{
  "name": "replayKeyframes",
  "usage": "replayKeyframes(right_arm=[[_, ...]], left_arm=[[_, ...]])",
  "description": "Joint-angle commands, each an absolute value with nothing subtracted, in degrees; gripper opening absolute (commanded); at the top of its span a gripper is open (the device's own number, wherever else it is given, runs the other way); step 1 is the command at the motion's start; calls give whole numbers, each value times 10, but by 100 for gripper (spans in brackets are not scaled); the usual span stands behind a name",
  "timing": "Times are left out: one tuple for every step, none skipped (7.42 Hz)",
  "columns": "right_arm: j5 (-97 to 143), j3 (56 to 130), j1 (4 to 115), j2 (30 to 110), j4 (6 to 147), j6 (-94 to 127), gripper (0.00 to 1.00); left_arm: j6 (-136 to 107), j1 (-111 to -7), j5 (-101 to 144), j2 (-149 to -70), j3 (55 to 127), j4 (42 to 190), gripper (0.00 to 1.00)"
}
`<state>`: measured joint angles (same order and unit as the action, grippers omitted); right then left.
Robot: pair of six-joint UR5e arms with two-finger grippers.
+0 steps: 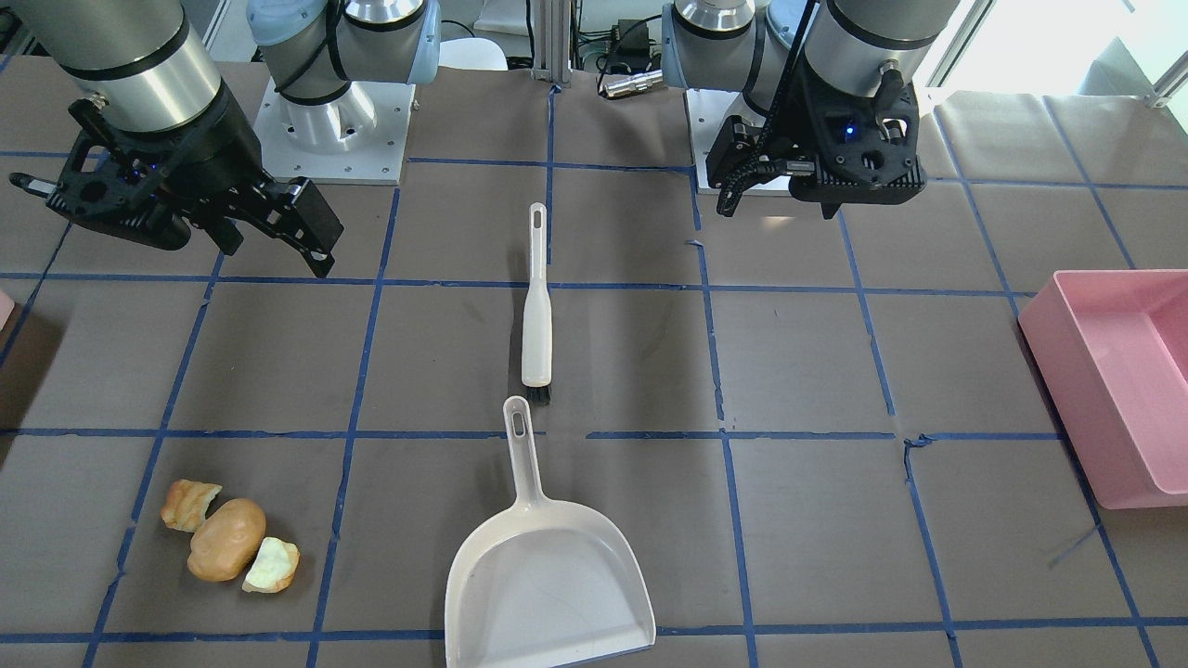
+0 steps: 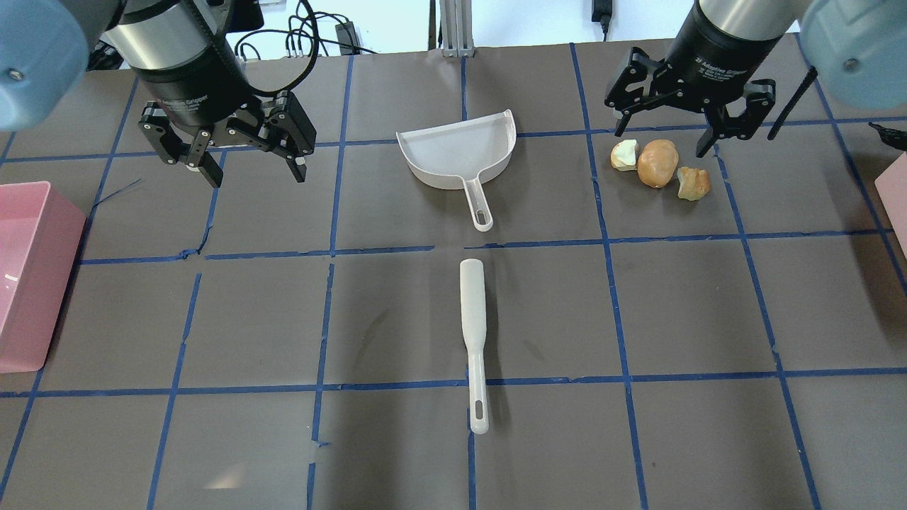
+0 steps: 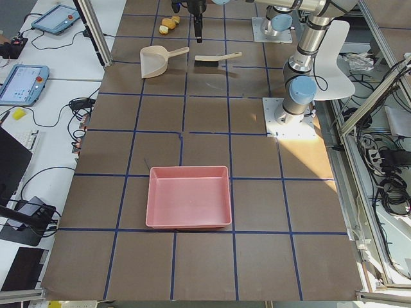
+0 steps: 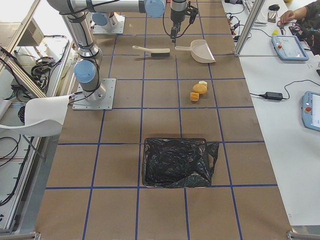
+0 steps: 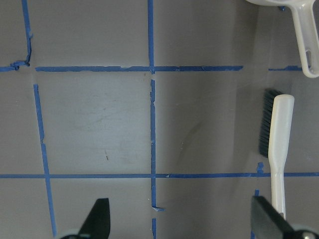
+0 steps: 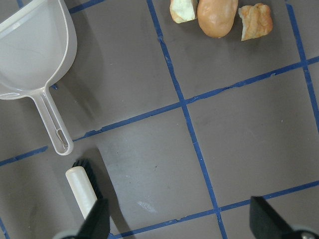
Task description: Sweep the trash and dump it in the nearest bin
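Overhead exterior first: where does the trash [image 2: 657, 163] lie?

Near the far edge of the tabletop [image 2: 708, 319], toward its right end. The brown lump [image 1: 225, 540] sits in the middle. The pastry chunk [image 1: 190, 505] and the green-white chunk [image 1: 272, 565] are close against it on either side, so one stroke could likely carry all three.

And the claws?

The right gripper [image 2: 661, 140] hangs above the table close by that cluster, jaws spread wide with nothing between them. The left gripper [image 2: 257, 179] hangs over the left half, equally wide and empty. Both wrist views look down from well up, with the fingertips low in the picture and bare table between them.

Why are the tools laid that way?

The dustpan [image 2: 457, 152] rests near the middle of the far edge, mouth toward that edge and handle toward the robot's edge. The brush [image 2: 473, 333] lies mid-table in line with it, bristles just short of the pan's handle and its own handle pointing at the robot. I judge both handles are offered for an easy pick, one per arm. Neither is touched yet.

Which bin?

The bin [image 2: 894, 191], a pale sliver at the right end, is much nearer the pieces than the pink tub [image 2: 28, 276] at the left end. The exterior right view shows a container lined with a black bag [image 4: 177, 162] at that end, probably the same one.
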<state>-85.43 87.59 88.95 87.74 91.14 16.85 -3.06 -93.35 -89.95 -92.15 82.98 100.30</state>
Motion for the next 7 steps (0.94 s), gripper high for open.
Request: replayKeyframes(right_arm=[[-855, 876, 889, 879, 911, 168, 100], [-854, 878, 889, 878, 911, 168, 100], [-855, 880, 889, 880, 911, 168, 100], [-857, 880, 889, 880, 911, 167, 100], [-855, 877, 890, 879, 911, 165, 100], [-846, 876, 901, 872, 918, 163, 100], [-851, 876, 926, 851, 964, 154, 100]], left_arm=[[-21, -933, -903, -923, 821, 1000, 100], [-26, -933, -897, -925, 811, 1001, 100], [-26, -934, -902, -928, 809, 1000, 100], [-24, -933, -906, -934, 829, 962, 100], [-29, -934, -902, -935, 838, 953, 100], [-29, -940, -894, -941, 840, 960, 100], [-26, -967, -887, -950, 838, 959, 100]])
